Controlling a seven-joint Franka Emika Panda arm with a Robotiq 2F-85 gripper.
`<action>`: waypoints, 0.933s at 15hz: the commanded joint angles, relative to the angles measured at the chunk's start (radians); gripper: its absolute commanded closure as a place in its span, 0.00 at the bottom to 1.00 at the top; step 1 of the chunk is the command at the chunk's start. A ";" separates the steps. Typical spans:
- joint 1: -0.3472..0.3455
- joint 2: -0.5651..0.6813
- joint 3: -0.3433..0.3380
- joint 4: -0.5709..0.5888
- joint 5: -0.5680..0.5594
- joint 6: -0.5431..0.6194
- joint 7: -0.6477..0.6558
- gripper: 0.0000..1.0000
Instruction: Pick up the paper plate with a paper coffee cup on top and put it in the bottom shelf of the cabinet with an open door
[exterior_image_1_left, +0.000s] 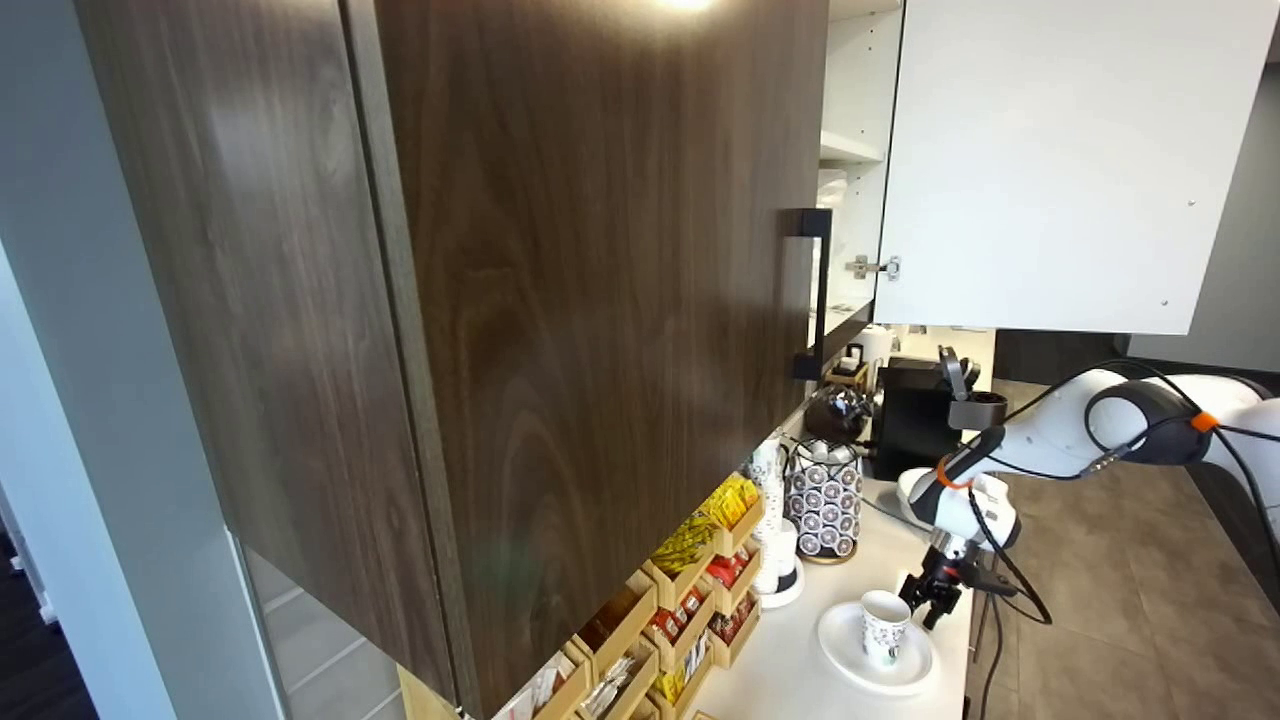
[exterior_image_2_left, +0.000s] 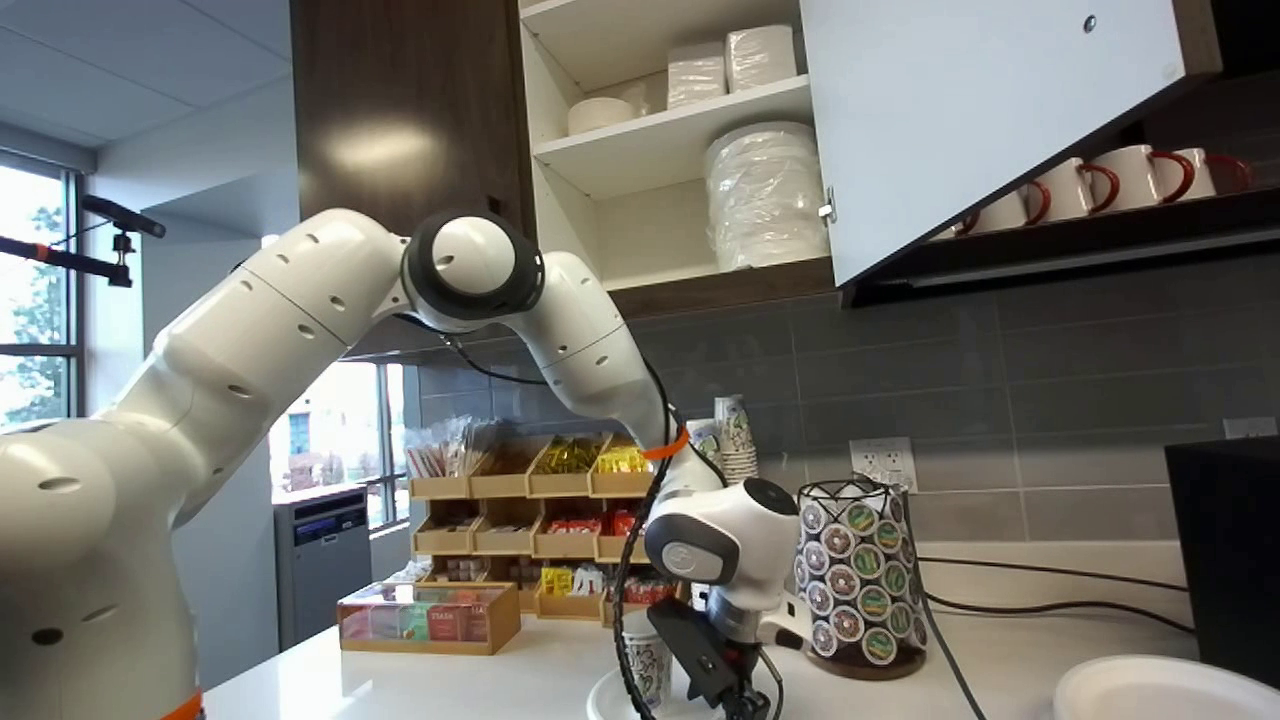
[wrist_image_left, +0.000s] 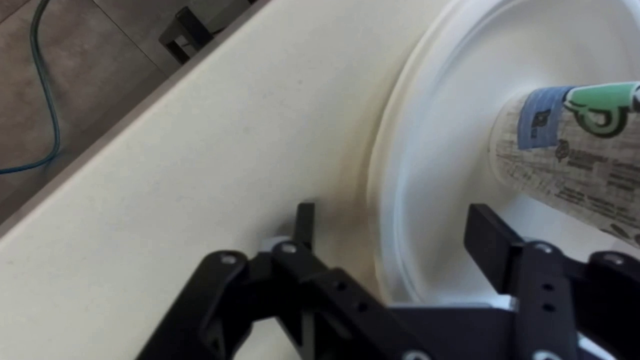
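Observation:
On the counter lies the white paper plate (exterior_image_1_left: 842, 645), with the printed paper coffee cup (exterior_image_1_left: 884, 632) upright on it in both exterior views. In the wrist view my gripper (wrist_image_left: 393, 207) is open and straddles the near rim of the plate (wrist_image_left: 425, 155). One finger (wrist_image_left: 305, 225) is over the counter outside the rim. The opposite finger (wrist_image_left: 490, 245) is above the plate's inside, close to the cup (wrist_image_left: 570, 155). Nothing is gripped. Overhead, the cabinet (exterior_image_2_left: 655, 225) has its door (exterior_image_2_left: 980, 130) swung open. Its bottom shelf (exterior_image_1_left: 846, 312) shows as a narrow strip.
A plastic-wrapped stack (exterior_image_2_left: 765, 200) fills the right of the cabinet's lowest compartment. On the counter are a pod holder (exterior_image_2_left: 860, 580), wooden snack bins (exterior_image_2_left: 500, 487) and a tea box (exterior_image_2_left: 430, 622). The counter edge (wrist_image_left: 130, 115) runs near the gripper.

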 joint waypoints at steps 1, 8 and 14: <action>-0.016 0.033 0.020 0.027 -0.017 0.022 0.011 0.35; -0.016 0.040 0.016 0.036 -0.030 0.021 0.017 0.45; -0.019 0.045 0.014 0.039 -0.037 0.020 0.020 0.88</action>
